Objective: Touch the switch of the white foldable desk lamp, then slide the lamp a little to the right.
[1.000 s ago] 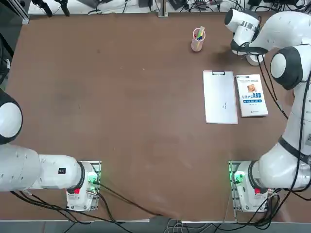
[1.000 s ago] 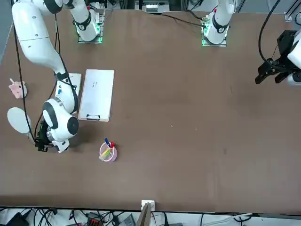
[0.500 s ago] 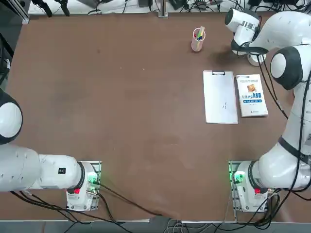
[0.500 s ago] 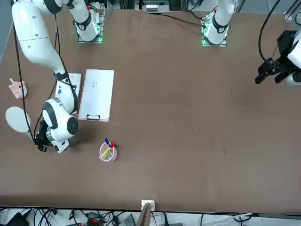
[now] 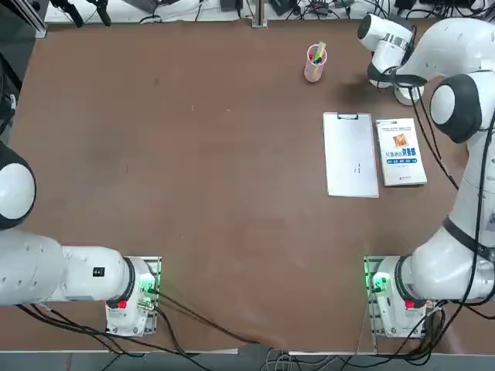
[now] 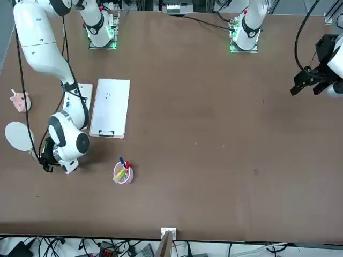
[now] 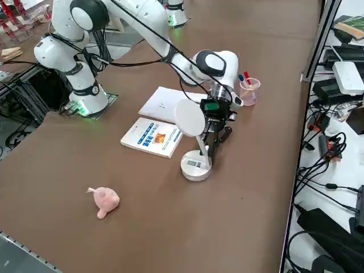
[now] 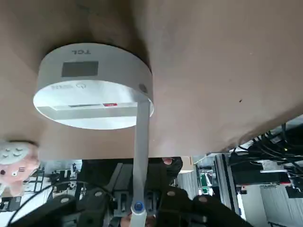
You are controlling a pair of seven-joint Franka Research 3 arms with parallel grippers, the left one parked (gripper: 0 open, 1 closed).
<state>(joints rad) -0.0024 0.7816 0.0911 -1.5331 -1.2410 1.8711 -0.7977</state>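
- Because the right gripper [image 8: 138,196] has its jaws closed on the thin stem of the white foldable desk lamp [image 7: 194,170], a high sideways pull could tip the base.
- Lamp stands on the desk [image 7: 142,227] just beside the book [image 7: 152,137]; swinging it too far towards the pig toy [image 7: 106,200] might knock that.
- Smooth round base, flat bar stem, disc-like head; slick-looking plastic may slip.
- Desk matt brown.

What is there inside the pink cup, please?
Blue, red and yellow-green pens or markers show in the cup; its bottom is covered. The right gripper is at the lamp, closed on its thin arm.
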